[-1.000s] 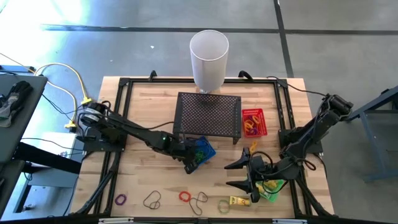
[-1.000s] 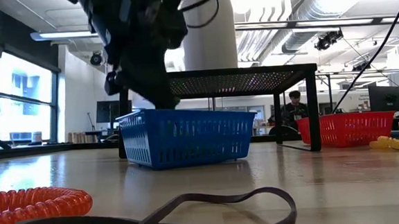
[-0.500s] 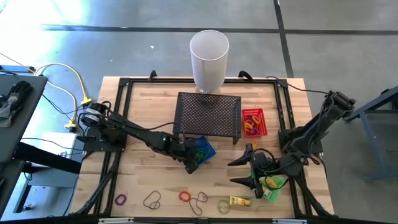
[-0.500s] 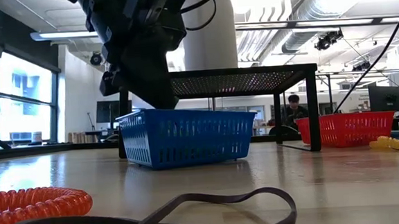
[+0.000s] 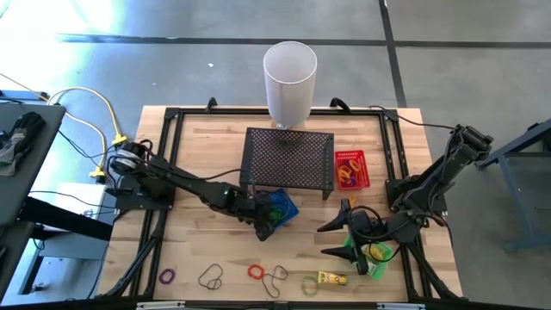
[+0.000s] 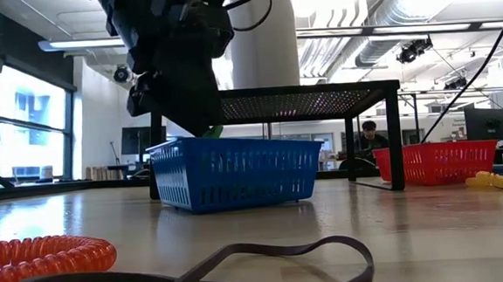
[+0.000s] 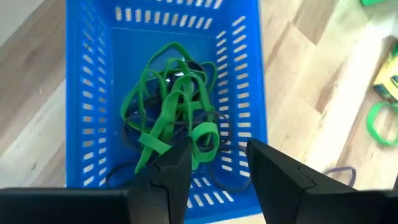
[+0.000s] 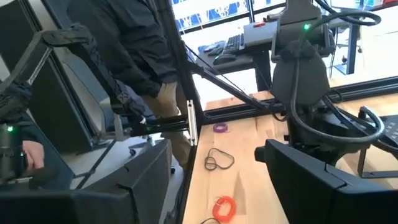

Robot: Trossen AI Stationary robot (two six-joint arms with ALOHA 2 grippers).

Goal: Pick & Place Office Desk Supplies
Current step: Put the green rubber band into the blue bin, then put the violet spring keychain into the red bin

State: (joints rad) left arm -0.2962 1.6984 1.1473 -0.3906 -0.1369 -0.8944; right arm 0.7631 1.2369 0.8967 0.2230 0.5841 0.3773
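Our left claw [image 7: 214,165] hangs part-open over the blue basket [image 7: 93,93], green bands [image 7: 171,112] below it. Our right claw [image 5: 338,239] gapes empty; loops [image 5: 258,274] beside it on the tabletop [image 5: 198,142] remain unsorted.

No readable text, label, brand, number or sign on any object, on the arms, or in the room behind
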